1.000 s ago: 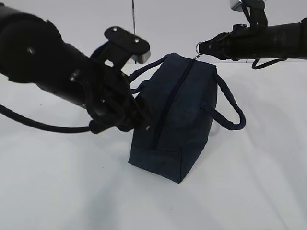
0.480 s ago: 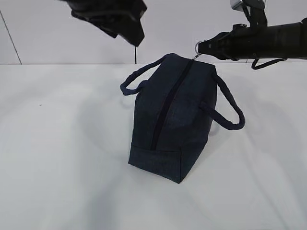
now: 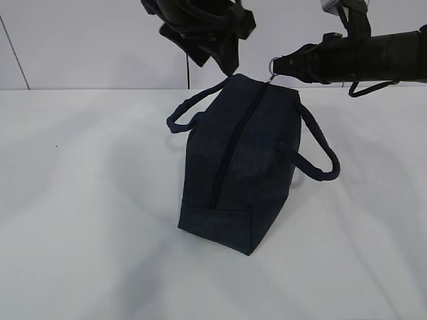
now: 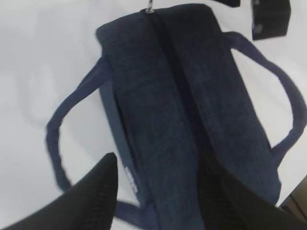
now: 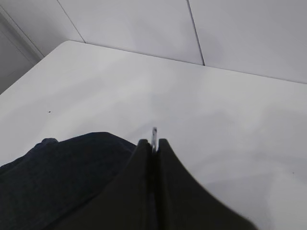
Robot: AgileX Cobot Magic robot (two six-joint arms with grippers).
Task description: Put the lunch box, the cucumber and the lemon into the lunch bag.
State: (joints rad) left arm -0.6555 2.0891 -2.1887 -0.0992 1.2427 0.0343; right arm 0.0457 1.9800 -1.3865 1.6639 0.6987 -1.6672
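The dark navy lunch bag (image 3: 243, 160) stands on the white table with its zipper (image 3: 233, 143) running shut along the top. My right gripper (image 3: 281, 67) is shut on the metal ring pull (image 3: 274, 65) at the bag's far end; the right wrist view shows the ring pull (image 5: 154, 135) pinched between the right gripper's (image 5: 153, 143) closed fingers. My left gripper (image 3: 225, 61) hangs open above the bag's far left side. In the left wrist view the left gripper (image 4: 158, 160) spreads over the lunch bag (image 4: 192, 105), holding nothing. The lunch box, the cucumber and the lemon are out of view.
Two loop handles droop to either side of the bag, one on the left (image 3: 187, 110) and one on the right (image 3: 320, 153). White table (image 3: 80, 220) surrounds the bag, and a white wall (image 3: 80, 40) stands behind it.
My left arm has risen from low beside the bag's left flank and swung right, now high above the bag's far end. The right gripper and the bag have stayed put.
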